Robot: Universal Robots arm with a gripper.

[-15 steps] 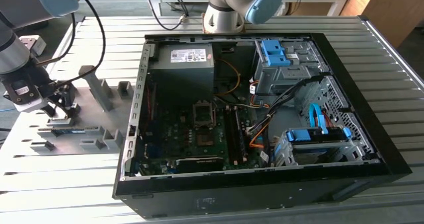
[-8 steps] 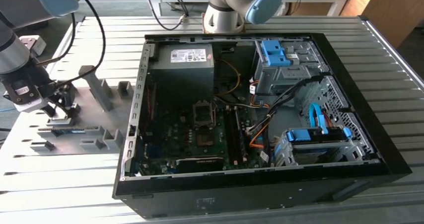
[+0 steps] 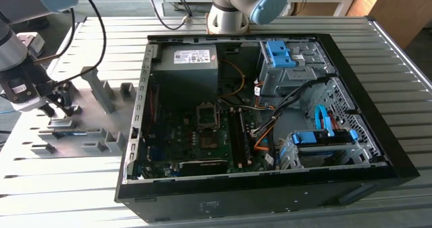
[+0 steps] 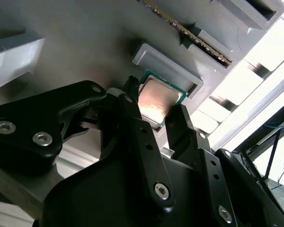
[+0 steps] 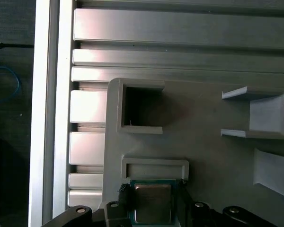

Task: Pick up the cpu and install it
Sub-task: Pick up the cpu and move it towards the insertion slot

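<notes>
Gripper works the fixture plate at nine o'clock of the case in the exterior view. Its fingers pinch opposite edges of the cpu (beside its holder). A level, square hold looks essential.

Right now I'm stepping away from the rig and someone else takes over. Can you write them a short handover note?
Gripper: shut on the cpu, fingers against two opposite edges.
The cpu: at its grey holder on the fixture plate, at the exterior view's left. I cannot tell whether it is lifted clear.
Socket: on the board inside the open computer case, apart from the gripper.
Done: cpu grasped.
Left: the install; the cpu is not yet in the socket.
</notes>
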